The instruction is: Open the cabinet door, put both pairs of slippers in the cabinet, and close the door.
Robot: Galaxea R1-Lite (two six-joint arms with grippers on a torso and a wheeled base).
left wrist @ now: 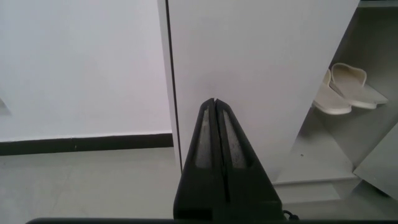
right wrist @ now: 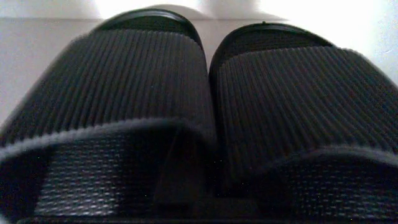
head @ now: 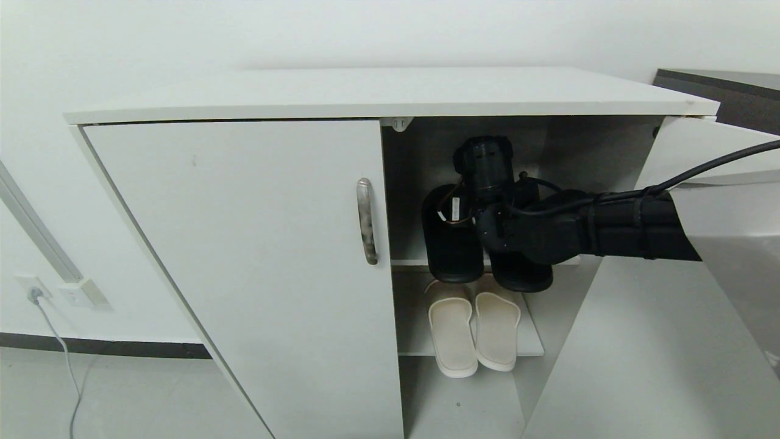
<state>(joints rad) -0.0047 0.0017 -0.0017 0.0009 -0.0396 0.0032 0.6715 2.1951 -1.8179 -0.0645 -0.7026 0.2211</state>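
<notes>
Black slippers, just ahead of right gripper (hold cannot be told), heels overhanging shelf: likely need seating deeper, level, before withdrawal; left gripper closed, empty.

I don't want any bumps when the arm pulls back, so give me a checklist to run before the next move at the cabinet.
1. White slippers on lower shelf: ok.
2. Black slippers on upper shelf: ok, heels overhang its edge.
3. Black slippers released: cannot tell.
4. Right arm out of cabinet: not ok, it is inside.
5. Right door open wide for pulling out: ok.
6. Left claw shut, outside cabinet: ok.
</notes>
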